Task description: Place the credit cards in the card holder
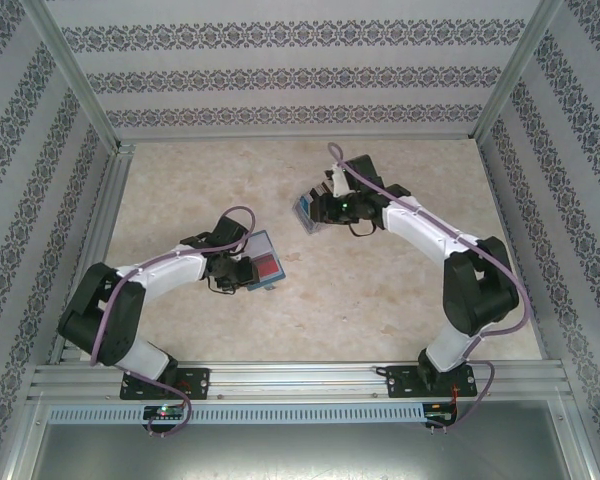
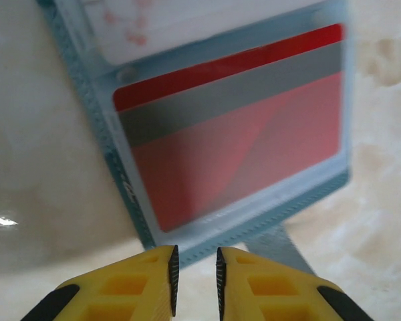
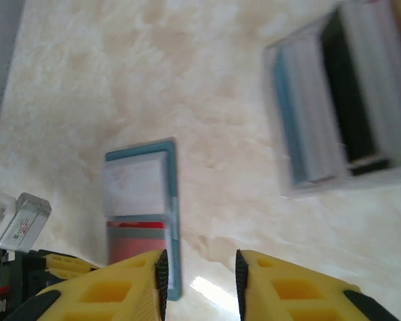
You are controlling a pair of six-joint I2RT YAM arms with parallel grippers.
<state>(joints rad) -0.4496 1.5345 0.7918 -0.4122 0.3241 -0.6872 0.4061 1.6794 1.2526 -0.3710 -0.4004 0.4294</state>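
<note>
The blue card holder [image 2: 120, 170] lies open on the table, also the card holder [image 1: 263, 262] [image 3: 172, 200]. A red card [image 2: 240, 147] with a grey stripe sits in its clear pocket, and a whitish card [image 2: 187, 20] in the pocket beyond. My left gripper [image 2: 195, 277] [image 1: 238, 270] hovers at the holder's near edge, open by a narrow gap with nothing in it. A blurred pile of blue, whitish and black cards [image 3: 334, 100] [image 1: 307, 211] lies by my right gripper [image 3: 199, 281] [image 1: 326, 206], which is open and holds nothing.
The tabletop [image 1: 380, 290] is pale marble, walled by patterned panels and a metal frame [image 1: 300, 375] along the near edge. In the right wrist view the left arm's yellow fingers [image 3: 63, 264] show at the bottom left, next to the holder.
</note>
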